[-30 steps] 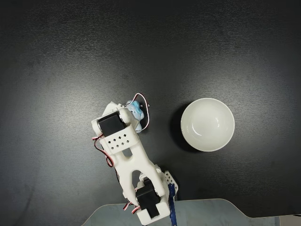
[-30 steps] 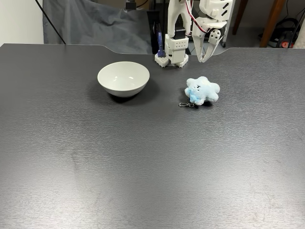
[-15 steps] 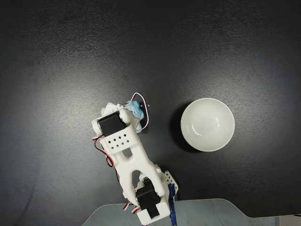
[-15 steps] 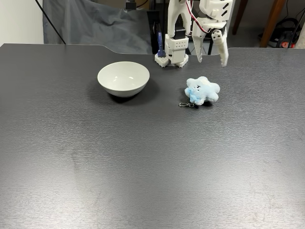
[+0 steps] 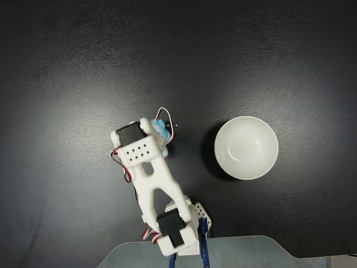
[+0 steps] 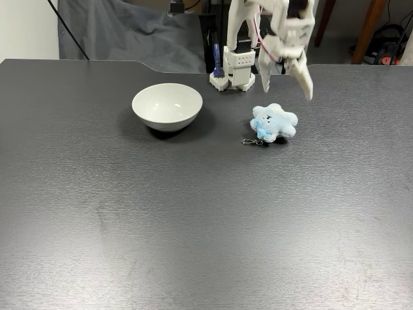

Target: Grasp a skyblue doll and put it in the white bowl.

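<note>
A: Doll [image 6: 273, 122]?
B: It lies flat on the desk [image 6: 193, 226], right of the white bowl [image 6: 167, 106] in the front fixed view, key ring toward the camera. From above, the arm [image 5: 146, 167] covers most of it; a blue edge [image 5: 162, 128] shows.

A: Hand [image 6: 286, 82]?
B: Fingers spread, above the doll, not touching.

A: Room?
B: Bare desk all round; bowl well apart.

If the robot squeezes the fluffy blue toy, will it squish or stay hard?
The skyblue doll looks fluffy and puffy, so it will probably squish and feel light. Its lobed shape lies flat on the table, so it likely won't roll. The little metal ring would probably dangle. The gripper hangs open above it.
</note>
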Motion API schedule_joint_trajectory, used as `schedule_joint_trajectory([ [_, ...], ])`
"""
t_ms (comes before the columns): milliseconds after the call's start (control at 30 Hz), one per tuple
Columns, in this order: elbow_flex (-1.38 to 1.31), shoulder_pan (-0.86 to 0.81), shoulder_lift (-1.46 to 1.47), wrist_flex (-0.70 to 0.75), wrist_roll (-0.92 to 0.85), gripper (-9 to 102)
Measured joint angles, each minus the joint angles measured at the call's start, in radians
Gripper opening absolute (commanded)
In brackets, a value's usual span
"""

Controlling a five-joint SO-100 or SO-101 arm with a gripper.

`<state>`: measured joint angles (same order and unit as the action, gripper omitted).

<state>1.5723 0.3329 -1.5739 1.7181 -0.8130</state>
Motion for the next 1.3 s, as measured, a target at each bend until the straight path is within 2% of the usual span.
schedule_joint_trajectory([
  [900,0.000,-0.012,0.189,0.000,-0.032,48],
  [1300,0.000,-0.012,0.189,-0.098,-0.041,48],
])
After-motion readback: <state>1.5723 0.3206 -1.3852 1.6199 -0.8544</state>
